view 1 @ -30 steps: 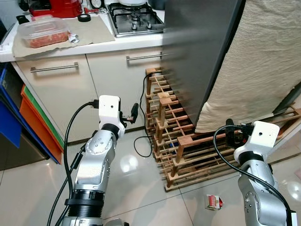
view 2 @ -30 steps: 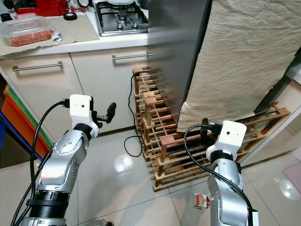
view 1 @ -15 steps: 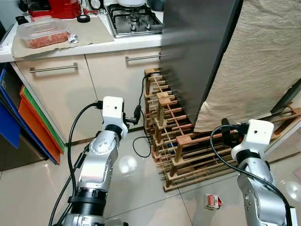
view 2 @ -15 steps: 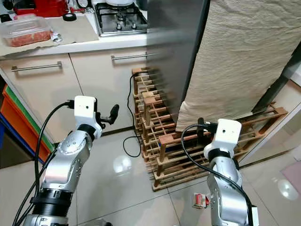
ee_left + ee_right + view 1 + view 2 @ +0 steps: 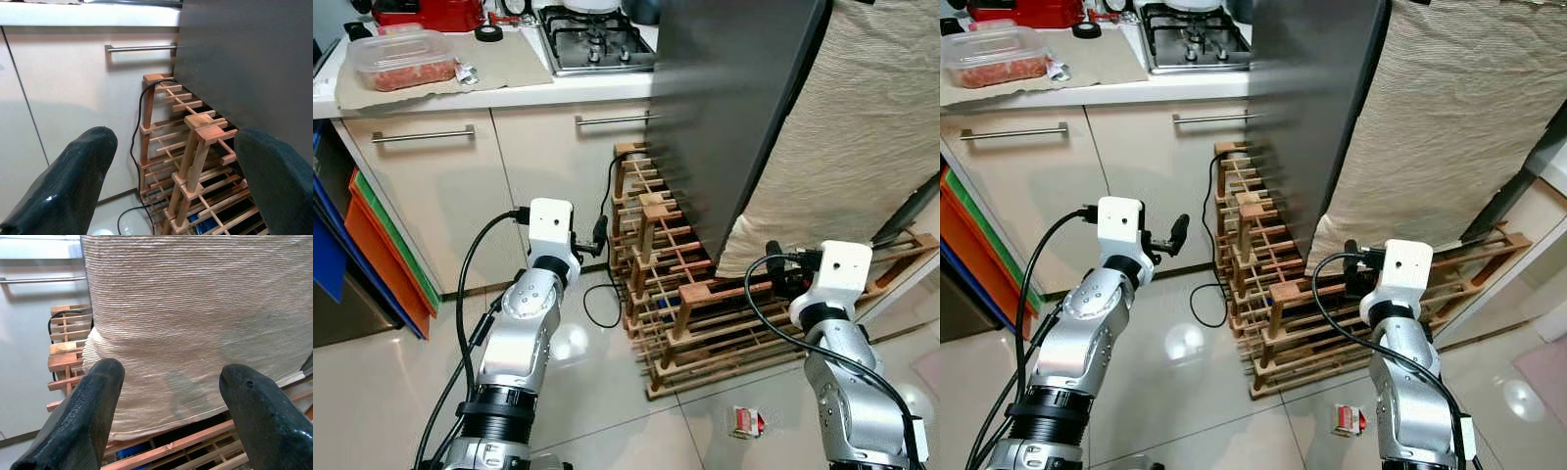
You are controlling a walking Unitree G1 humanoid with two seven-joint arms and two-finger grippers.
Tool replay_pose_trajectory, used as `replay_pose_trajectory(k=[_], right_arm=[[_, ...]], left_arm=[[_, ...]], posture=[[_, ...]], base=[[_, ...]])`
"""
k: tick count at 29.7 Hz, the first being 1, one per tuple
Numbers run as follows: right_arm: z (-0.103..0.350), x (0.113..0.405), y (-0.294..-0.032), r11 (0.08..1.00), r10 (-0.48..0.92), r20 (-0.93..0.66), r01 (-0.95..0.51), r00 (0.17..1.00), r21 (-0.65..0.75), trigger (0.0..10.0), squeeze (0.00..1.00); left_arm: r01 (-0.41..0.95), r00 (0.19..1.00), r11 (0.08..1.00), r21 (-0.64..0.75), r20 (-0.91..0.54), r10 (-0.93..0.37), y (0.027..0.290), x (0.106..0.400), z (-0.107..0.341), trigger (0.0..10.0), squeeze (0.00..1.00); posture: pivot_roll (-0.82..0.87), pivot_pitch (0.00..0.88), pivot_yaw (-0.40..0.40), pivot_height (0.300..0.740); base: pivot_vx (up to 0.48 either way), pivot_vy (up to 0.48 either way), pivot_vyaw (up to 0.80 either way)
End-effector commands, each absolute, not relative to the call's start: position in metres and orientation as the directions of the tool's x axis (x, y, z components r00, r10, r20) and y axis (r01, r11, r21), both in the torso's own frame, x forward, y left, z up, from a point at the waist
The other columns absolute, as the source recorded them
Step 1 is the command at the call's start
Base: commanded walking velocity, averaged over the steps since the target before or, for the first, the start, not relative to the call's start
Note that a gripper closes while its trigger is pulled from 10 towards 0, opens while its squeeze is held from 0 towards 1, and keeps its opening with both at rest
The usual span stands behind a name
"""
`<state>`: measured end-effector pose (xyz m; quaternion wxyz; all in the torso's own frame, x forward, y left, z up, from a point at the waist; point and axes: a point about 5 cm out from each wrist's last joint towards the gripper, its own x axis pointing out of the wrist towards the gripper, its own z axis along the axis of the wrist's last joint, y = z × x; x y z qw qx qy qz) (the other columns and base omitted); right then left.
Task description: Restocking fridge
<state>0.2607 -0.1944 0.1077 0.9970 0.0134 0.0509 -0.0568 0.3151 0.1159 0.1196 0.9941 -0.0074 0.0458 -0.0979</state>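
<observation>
The tall fridge [image 5: 724, 108] shows as a dark steel side panel rising at centre right, its door not in sight. My left gripper [image 5: 598, 233] is held out at cupboard height and points at the wooden rack [image 5: 680, 294] beside the fridge; in the left wrist view its fingers [image 5: 73, 181] stand wide open and empty. My right gripper [image 5: 773, 274] hovers low in front of the beige cloth [image 5: 862, 137] that hangs over the fridge, also open and empty [image 5: 168, 382]. A clear tub of red food [image 5: 399, 59] sits on the counter at far left.
A wooden slatted rack fills the floor at the fridge's foot, with a black cable [image 5: 599, 304] looping beside it. A small red and white packet [image 5: 744, 421] lies on the tiles. White cupboards [image 5: 440, 186], a gas hob [image 5: 597, 39] and orange and blue crates [image 5: 372, 245] are to the left.
The whole picture has shifted a little, so the camera moved. Both arms keep nearly the same outstretched pose, the left one slightly closer to the rack. Both grippers stay open.
</observation>
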Motion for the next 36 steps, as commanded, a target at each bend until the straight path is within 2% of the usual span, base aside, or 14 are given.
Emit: replay_pose_trajectory(k=[1,5,9,16,36], right_arm=[[0.104,0.260,-0.194,0.992,-0.111,-0.115,0.117,0.987,0.043,10.0,0.00],[0.103,0.260,-0.192,0.990,-0.127,-0.111,0.133,0.986,0.051,10.0,0.00],[0.103,0.261,-0.192,0.990,-0.129,-0.111,0.135,0.985,0.043,10.0,0.00],[0.105,0.262,-0.192,0.991,-0.121,-0.108,0.126,0.987,0.038,10.0,0.00],[0.104,0.263,-0.190,0.994,-0.105,-0.110,0.109,0.988,0.028,10.0,0.00]], left_arm=[[0.210,0.975,0.978,-0.012,-0.073,-0.210,0.110,0.317,0.124,10.0,0.00],[0.240,0.969,0.971,0.016,-0.071,-0.238,0.105,0.319,0.125,10.0,0.00],[0.236,0.967,0.971,-0.037,-0.087,-0.239,0.104,0.322,0.122,10.0,0.00],[0.261,0.963,0.965,-0.016,-0.064,-0.262,0.098,0.322,0.125,10.0,0.00],[0.266,0.961,0.964,-0.021,-0.072,-0.267,0.097,0.320,0.121,10.0,0.00]], posture=[[0.05,0.000,-0.029,0.740],[0.04,0.000,-0.008,0.740],[0.03,0.000,-0.009,0.740],[0.03,0.000,-0.008,0.740],[0.03,0.000,-0.013,0.740]], base=[[0.000,0.000,0.00],[0.000,0.000,0.00],[0.000,0.000,0.00],[0.000,0.000,0.00],[0.000,-0.023,0.00]])
